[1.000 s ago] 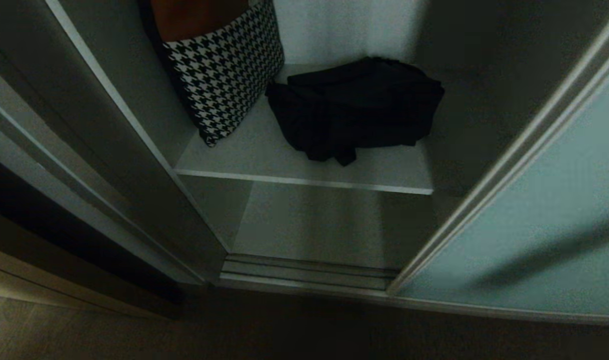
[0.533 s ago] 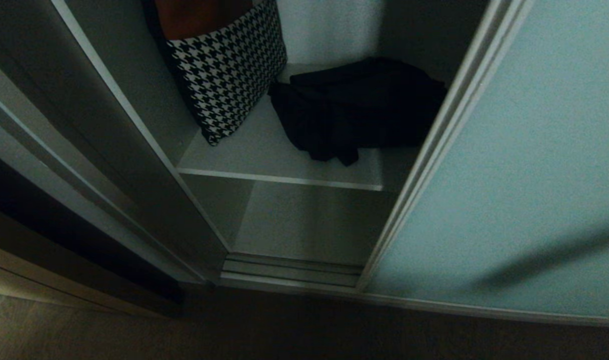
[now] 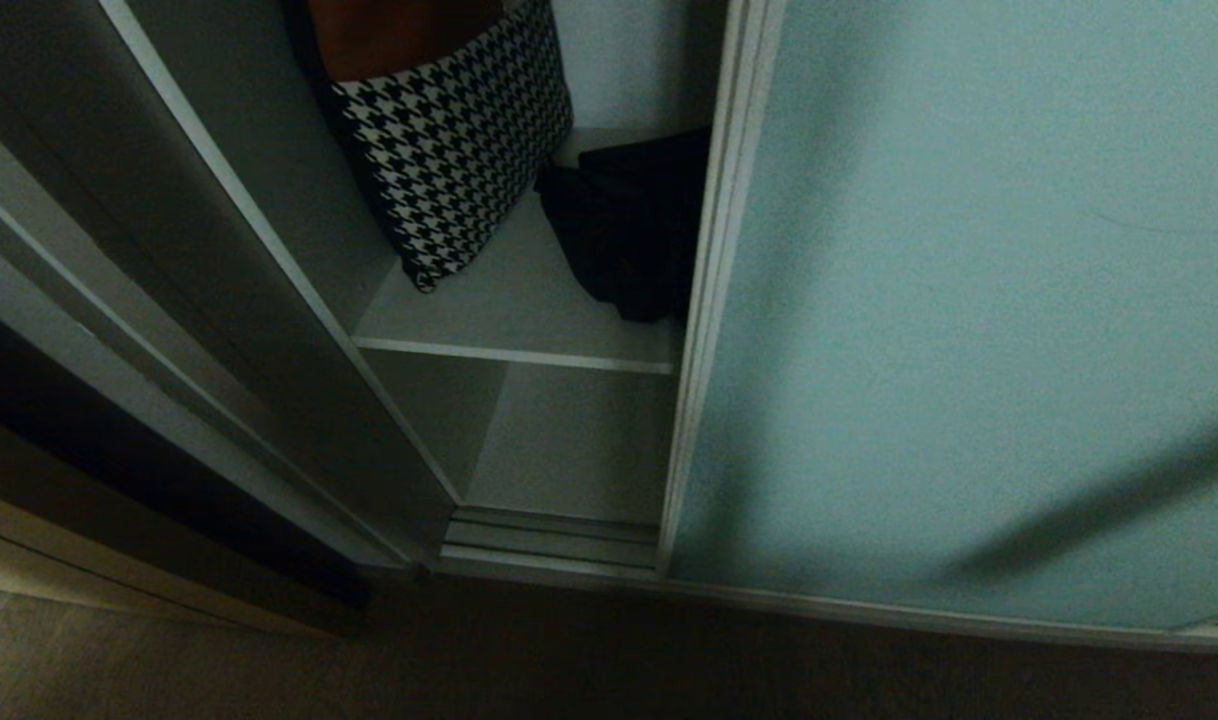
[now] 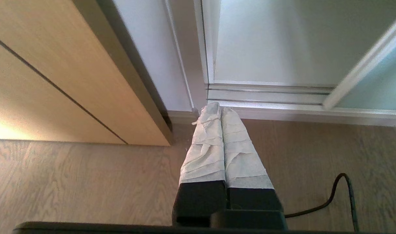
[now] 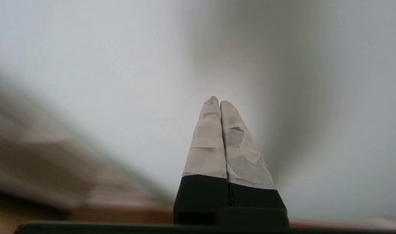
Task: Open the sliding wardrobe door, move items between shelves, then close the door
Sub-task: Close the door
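Note:
The frosted blue-green sliding wardrobe door (image 3: 969, 300) covers the right half of the head view, its silver frame edge (image 3: 704, 290) standing partway across the opening. Behind it on the pale shelf (image 3: 509, 310) lie a black fabric item (image 3: 624, 225), half hidden by the door, and a houndstooth cloth (image 3: 454, 150) leaning at the left. A lower shelf (image 3: 569, 450) is bare. My right gripper (image 5: 219, 101) is shut, its tips close against the door's pale surface (image 5: 120, 65). My left gripper (image 4: 219, 109) is shut and parked low over the floor by the door track (image 4: 269, 96).
A beige wooden cabinet front (image 4: 55, 71) stands left of the wardrobe. The wardrobe's left side panel (image 3: 249, 300) borders the opening. A black cable (image 4: 341, 191) lies on the wooden floor (image 4: 71, 182). The ridged silver floor track (image 3: 549, 545) runs along the wardrobe's foot.
The sliding door has moved left across the opening, from the right edge to nearly the middle, covering most of the black fabric. The left arm has kept still.

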`<state>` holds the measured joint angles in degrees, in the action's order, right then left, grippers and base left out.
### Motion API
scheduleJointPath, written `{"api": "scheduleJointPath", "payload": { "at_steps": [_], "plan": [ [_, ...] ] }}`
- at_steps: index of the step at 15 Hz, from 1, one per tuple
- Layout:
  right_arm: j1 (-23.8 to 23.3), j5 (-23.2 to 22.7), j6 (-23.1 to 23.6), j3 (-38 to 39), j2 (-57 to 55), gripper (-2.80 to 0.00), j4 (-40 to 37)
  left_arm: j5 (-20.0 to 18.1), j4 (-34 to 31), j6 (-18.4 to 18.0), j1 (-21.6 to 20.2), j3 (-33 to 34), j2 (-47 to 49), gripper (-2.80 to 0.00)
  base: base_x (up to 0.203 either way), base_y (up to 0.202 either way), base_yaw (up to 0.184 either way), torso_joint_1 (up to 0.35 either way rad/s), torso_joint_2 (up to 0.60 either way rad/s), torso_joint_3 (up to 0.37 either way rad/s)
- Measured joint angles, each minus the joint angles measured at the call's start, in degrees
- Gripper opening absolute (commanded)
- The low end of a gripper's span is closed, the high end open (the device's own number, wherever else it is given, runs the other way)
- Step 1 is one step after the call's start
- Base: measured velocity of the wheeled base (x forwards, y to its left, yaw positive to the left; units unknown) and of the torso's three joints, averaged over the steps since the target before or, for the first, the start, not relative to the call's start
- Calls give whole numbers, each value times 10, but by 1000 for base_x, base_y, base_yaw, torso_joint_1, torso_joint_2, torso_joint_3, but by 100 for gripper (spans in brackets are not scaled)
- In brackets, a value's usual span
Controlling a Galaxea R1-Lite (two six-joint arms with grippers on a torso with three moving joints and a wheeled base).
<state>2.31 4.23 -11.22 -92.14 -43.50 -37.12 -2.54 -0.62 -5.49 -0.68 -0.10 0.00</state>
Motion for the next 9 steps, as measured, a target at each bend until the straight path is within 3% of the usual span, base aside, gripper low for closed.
{"api": "scheduleJointPath", "payload": {
  "at_steps": [9],
  "plan": [
    [-299, 48, -6, 16, -25, -280, 15, 0, 0, 0, 0, 0, 0, -280, 0, 0, 0, 0, 0, 0]
  ]
}}
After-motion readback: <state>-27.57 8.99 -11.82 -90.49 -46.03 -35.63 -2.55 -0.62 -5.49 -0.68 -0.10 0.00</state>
